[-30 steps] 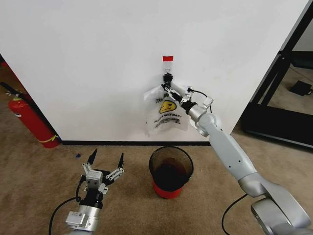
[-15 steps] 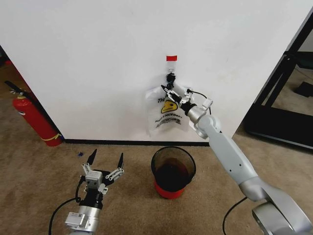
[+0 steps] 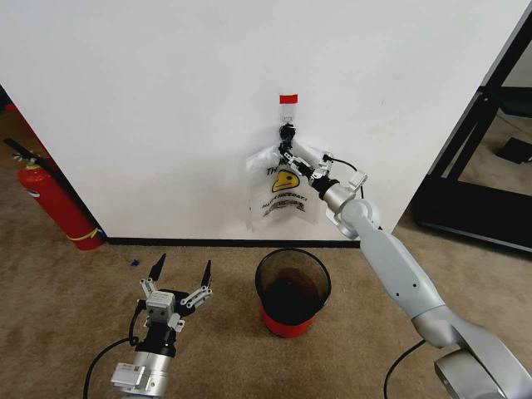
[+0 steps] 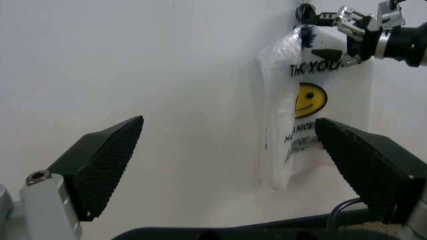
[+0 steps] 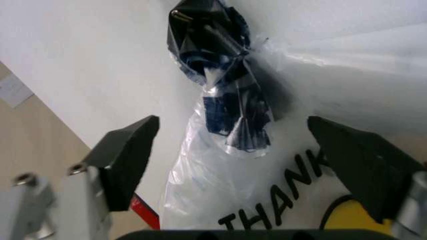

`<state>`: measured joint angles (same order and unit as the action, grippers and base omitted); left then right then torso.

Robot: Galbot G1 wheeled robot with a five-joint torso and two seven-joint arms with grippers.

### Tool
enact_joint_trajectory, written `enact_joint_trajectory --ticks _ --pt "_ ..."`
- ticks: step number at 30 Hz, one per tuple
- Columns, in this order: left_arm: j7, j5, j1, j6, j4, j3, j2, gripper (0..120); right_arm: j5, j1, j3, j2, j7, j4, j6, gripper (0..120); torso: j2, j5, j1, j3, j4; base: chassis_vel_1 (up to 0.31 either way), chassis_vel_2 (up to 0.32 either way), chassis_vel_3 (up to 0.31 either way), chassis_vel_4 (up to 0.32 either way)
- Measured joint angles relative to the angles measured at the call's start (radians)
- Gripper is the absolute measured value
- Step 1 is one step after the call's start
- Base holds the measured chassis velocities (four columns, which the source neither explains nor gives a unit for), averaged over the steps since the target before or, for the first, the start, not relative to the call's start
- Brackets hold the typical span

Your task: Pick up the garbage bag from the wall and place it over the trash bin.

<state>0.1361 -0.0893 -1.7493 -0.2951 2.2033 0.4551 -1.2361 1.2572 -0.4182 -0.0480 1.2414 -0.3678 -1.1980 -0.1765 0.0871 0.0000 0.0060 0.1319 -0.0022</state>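
Thin, glossy, crinkled clear plastic makes up the bag (image 5: 267,165), just ahead of the right pincer (image 3: 293,160), whose matt black pads (image 5: 127,155) look finely textured. Behind it the wall (image 3: 166,100) is smooth, matt white.

Hook (image 5: 205,35) wrapped under bunched garbage bag (image 3: 281,193) handles, bag's right edge behind right arm (image 3: 391,258)

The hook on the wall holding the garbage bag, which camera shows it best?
The right wrist view: the hook's small metal tip shows close up, with the garbage bag handles bunched on it. The head view shows it small, on a clear backing under the red tape; the left wrist view catches just the bunched handles at the frame's edge.
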Motion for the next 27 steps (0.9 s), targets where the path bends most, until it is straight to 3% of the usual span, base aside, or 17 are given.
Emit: enact_joint_trajectory --ticks 20,24,27 --pt "0.001 0.019 -0.004 -0.006 -0.005 -0.009 -0.006 100 0.003 0.009 0.006 0.011 -0.005 0.013 0.005 9 0.000 0.0000 0.000 0.000 -0.0001 0.000 0.000 0.000 0.000" --pt "0.001 0.021 -0.004 -0.008 -0.007 -0.012 -0.006 100 0.003 0.003 0.003 0.008 -0.005 0.012 0.006 0 0.000 0.0000 0.000 0.000 -0.0001 0.000 0.000 0.000 0.000" --pt "0.002 0.022 -0.006 -0.011 -0.008 -0.012 -0.006 100 0.003 -0.012 0.002 -0.001 -0.002 -0.005 0.006 0 0.000 0.0000 0.000 0.000 -0.0002 0.000 0.000 0.000 0.000"
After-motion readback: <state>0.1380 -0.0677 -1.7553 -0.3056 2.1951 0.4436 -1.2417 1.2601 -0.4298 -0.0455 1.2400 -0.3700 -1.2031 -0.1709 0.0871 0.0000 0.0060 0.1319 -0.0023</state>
